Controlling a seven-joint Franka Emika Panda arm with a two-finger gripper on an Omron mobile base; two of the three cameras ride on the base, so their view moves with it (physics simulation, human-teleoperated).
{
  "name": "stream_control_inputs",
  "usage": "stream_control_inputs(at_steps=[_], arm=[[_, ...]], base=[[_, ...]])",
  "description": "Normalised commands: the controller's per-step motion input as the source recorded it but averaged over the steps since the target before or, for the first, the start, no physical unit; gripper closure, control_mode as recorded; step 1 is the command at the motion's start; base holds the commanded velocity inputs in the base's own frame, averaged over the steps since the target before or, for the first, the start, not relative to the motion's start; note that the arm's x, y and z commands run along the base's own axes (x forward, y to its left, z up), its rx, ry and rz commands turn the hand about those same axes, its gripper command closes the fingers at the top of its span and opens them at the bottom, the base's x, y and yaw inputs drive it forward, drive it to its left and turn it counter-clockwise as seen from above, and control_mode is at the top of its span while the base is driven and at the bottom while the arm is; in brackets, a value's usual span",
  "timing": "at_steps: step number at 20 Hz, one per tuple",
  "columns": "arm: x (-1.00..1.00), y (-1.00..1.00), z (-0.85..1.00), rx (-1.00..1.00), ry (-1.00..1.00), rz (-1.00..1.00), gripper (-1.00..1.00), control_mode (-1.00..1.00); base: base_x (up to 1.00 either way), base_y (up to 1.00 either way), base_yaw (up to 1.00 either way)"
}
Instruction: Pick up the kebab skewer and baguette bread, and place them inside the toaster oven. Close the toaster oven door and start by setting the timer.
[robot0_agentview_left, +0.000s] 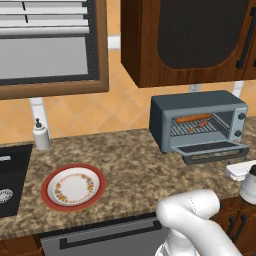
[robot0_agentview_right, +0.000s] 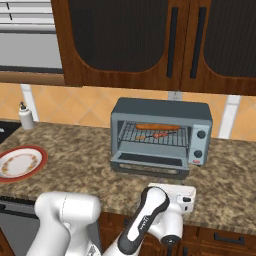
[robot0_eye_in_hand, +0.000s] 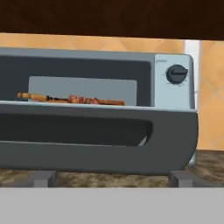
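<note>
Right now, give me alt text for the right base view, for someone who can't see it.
A blue-grey toaster oven sits on a speckled counter with its door folded down, the baguette bread and kebab skewer lying on its rack. A red-rimmed plate sits far left.

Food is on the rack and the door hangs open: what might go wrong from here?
1. The toaster oven door lies dropped flat, and the hand view looks along its underside. A lift from this low angle may slip off and leave it ajar.
2. The kebab skewer sits nearer the rack's front than the baguette bread. A hard shove might jolt the toaster oven and roll it.
</note>
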Motion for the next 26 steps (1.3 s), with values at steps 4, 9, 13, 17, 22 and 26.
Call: stream_control_inputs(at_steps=[4,9,13,17,22,26], arm=[[0.37,0.40,0.41,0.00,-0.09,0.00,-1.00,-1.00],[0.42,0.44,0.31,0.00,-0.04,0.00,-1.00,-1.00],[0.43,0.48,0.27,0.00,-0.03,0.00,-1.00,-1.00],[0.52,0.51,0.19,0.00,0.00,0.00,-1.00,-1.00],[0.57,0.50,0.16,0.00,0.00,0.00,-1.00,-1.00],[0.49,0.49,0.12,0.00,0.00,0.00,-1.00,-1.00]], base=[[0.00,0.00,0.00],[0.00,0.00,0.00],[0.00,0.00,0.00],[0.00,0.00,0.00],[0.00,0.00,0.00],[0.00,0.00,0.00]])
